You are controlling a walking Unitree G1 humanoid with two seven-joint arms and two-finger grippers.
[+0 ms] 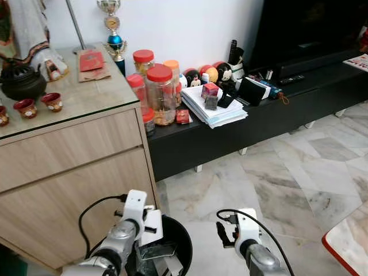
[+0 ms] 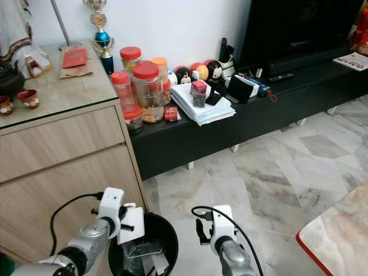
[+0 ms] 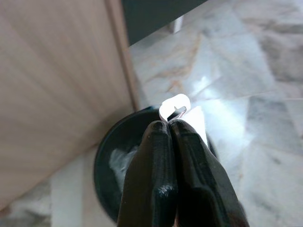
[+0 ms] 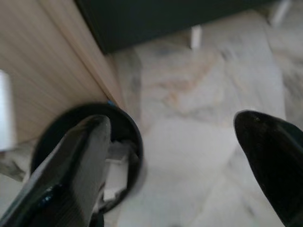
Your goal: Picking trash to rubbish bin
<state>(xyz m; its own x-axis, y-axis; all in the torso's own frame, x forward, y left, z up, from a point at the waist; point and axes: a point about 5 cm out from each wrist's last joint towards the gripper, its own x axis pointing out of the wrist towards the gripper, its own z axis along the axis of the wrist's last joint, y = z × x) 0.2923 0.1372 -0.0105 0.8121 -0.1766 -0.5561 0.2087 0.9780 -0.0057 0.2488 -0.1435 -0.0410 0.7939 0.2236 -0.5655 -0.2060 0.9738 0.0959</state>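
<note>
Floor (image 1: 299, 172): polished marble, grey-veined, glossy.
Cabinet (image 1: 69, 172): pale wood-grain fronts, matt; glass top, reflective.
Rubbish bin (image 1: 185, 237): black plastic, smooth, slight sheen.
Trash (image 3: 182, 109): white paper-like scrap, thin, matt.
Left gripper (image 3: 169, 126) fingers (image 3: 156, 161): black, glossy, smooth.
Right gripper (image 4: 175, 156) fingers (image 4: 78, 161): black, shiny.
Arms (image 1: 118, 241): silver metal, satin.
Low TV bench (image 1: 241, 126): black, matt.
Jars (image 1: 160, 95): clear plastic, red lids.
</note>
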